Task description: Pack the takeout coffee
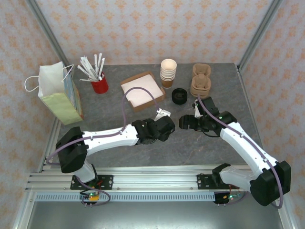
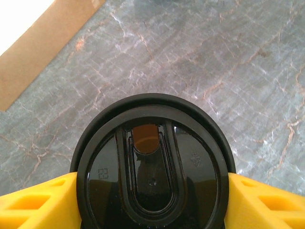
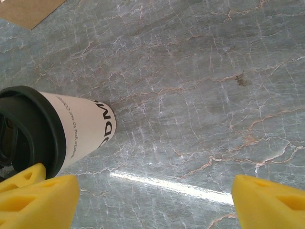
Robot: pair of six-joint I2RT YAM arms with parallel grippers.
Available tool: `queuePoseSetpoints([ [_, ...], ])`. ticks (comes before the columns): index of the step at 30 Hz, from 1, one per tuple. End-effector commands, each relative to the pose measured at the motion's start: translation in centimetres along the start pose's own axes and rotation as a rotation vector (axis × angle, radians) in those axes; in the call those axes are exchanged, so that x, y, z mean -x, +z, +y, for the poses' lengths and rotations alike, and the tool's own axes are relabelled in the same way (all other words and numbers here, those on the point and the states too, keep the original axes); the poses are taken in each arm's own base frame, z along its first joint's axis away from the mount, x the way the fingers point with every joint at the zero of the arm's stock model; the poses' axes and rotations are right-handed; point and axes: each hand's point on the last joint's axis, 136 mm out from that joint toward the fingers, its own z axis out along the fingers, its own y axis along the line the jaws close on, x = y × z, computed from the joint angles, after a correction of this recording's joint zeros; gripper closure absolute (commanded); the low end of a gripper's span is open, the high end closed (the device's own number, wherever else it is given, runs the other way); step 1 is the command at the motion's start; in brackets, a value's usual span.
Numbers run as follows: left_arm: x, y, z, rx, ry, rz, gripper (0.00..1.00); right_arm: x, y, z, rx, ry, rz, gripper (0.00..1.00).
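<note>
The coffee [image 3: 71, 131] stands, as far as we can tell, on the table [image 3: 200, 95] at the left of the right wrist view. In the left wrist view its lid [image 2: 152, 181] sits low in mid-frame. The left gripper [image 2: 152, 191] has a yellow finger on either side, just under the lid's rim. We cannot tell whether they press the cup or only flank it. The right gripper [image 3: 155, 186] is spread wide with nothing between its fingers, and the cup is just beyond the finger at frame left.

We judge the cup light and easily crushed, since its wall is thin cream paper with dark print, tapering toward the base. The lid is glossy black plastic, round, with a raised oval ridge and a sip hole. It looks slick and merely pressed on, so we would not lift by it. The best hold is around the wall just below the rim, where the lid stiffens the paper, gentle and kept upright.

Farther up the top view, the grey veined table carries a shallow cardboard box [image 1: 159, 86] of white sheets, a spare lid [image 1: 179, 95], stacked cups [image 1: 168, 71] and a moulded pulp carrier [image 1: 200, 81]. At upper left are a red pot [image 1: 100, 87] of white sticks and a paper bag [image 1: 59, 95].
</note>
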Motion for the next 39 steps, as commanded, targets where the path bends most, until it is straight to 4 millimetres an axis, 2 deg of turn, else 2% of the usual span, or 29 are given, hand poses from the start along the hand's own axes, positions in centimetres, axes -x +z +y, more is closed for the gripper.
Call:
queuePoseSetpoints([
  [1, -2.7, -0.3, 0.8, 0.018, 0.054, 0.127, 0.28, 0.6, -1.0, -0.3, -0.026, -0.017, -0.028, 0.16],
  [8, -0.4, -1.3, 1.1, -0.011, 0.006, 0.082, 0.22, 0.7, -1.0, -0.2, -0.024, -0.022, -0.03, 0.16],
  [17, 0.3, -2.0, 1.0, -0.032, -0.013, 0.066, 0.17, 0.8, -1.0, -0.1, -0.021, -0.026, -0.034, 0.17],
  [22, 1.9, -3.5, 1.2, -0.046, -0.034, 0.012, 0.15, 1.4, -2.0, 0.5, 0.003, -0.077, -0.085, 0.17],
  [26, 3.3, -5.5, 1.9, -0.078, -0.073, -0.047, 0.12, 1.9, -3.3, 1.8, 0.021, -0.186, -0.158, 0.16],
  [28, 3.7, -6.4, 2.9, -0.089, -0.11, -0.068, 0.11, 1.9, -3.5, 3.1, 0.045, -0.254, -0.175, 0.15],
  [31, 3.6, -7.5, 5.9, -0.068, -0.175, -0.083, 0.12, 1.6, -3.2, 5.6, 0.093, -0.373, -0.183, 0.14],
  [37, 1.8, -8.5, 12.6, 0.008, -0.32, -0.07, 0.12, 1.1, -0.9, 10.4, 0.121, -0.637, -0.154, 0.1],
  [39, 1.2, -8.8, 14.4, 0.018, -0.382, -0.075, 0.13, 0.5, 0.5, 11.6, 0.099, -0.734, -0.12, 0.09],
])
